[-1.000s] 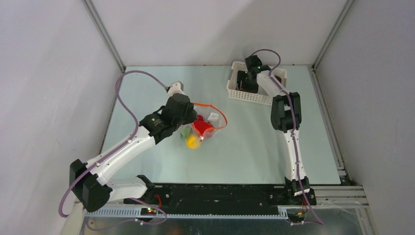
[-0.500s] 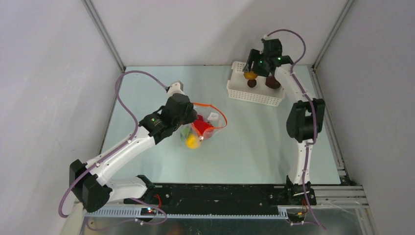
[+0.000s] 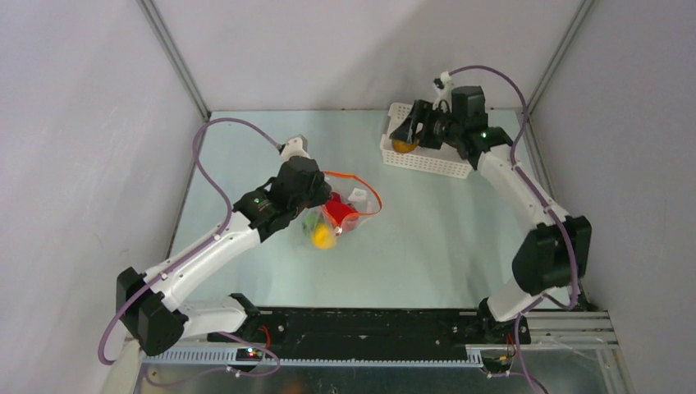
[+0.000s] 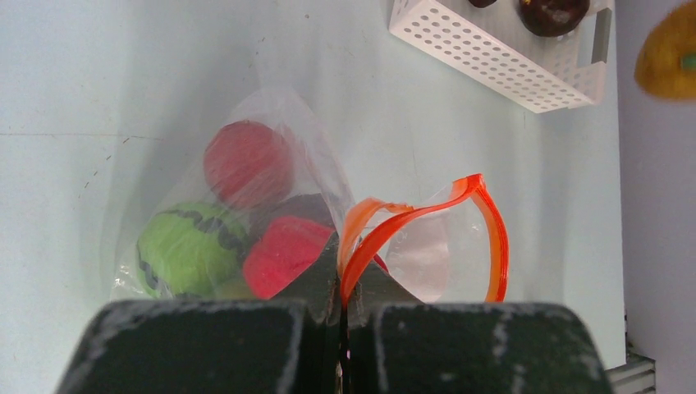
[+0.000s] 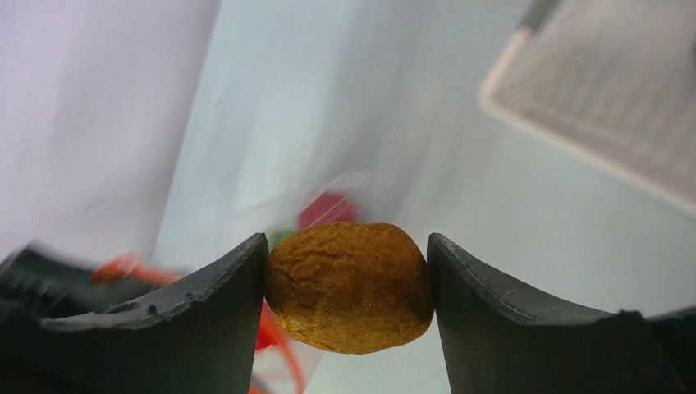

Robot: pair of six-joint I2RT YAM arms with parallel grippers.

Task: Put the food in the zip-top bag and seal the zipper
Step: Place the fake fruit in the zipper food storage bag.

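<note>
The clear zip-top bag (image 3: 338, 217) lies at the table's middle left with red, green and yellow toy fruits inside. Its orange-red zipper (image 3: 371, 195) loops open, a white patch inside the open mouth. My left gripper (image 3: 316, 203) is shut on the zipper edge. In the left wrist view the gripper (image 4: 341, 267) pinches the zipper (image 4: 492, 238) and the bag (image 4: 279, 115) shows a red fruit (image 4: 248, 161) and a green one (image 4: 187, 250). My right gripper (image 3: 404, 139) is shut on an orange-brown fruit (image 5: 349, 287), held in the air over the basket's left end.
The white perforated basket (image 3: 427, 162) stands at the back right; a dark maroon fruit (image 4: 551, 12) lies in it. Grey walls close in the table on three sides. The left arm's purple cable arcs over the table's left part.
The right arm has lifted the orange-brown fruit out of the basket and swung it left, over the basket's left end. The left arm and the bag have not moved.
</note>
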